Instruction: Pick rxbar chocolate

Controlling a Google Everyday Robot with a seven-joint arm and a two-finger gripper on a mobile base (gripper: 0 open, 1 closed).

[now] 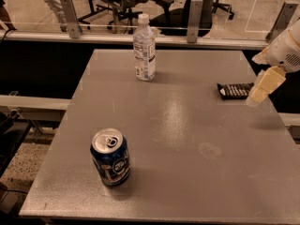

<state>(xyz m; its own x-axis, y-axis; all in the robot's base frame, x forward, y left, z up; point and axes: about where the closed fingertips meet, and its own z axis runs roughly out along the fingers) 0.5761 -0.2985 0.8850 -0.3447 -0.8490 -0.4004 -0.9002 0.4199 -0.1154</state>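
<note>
Well, rxbar chocolate [235, 90]: flat on the grey table [187, 139], near its right edge, well apart from the blue can [110, 157].
gripper [256, 93]: at that right edge, its tip overlapping the bar's right end; fully open.

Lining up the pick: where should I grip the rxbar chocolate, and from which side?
Probably across its short width, mid-length, from above: the rxbar chocolate lies flat on the table, long axis left-right. The pincer sits at its right end.
</note>
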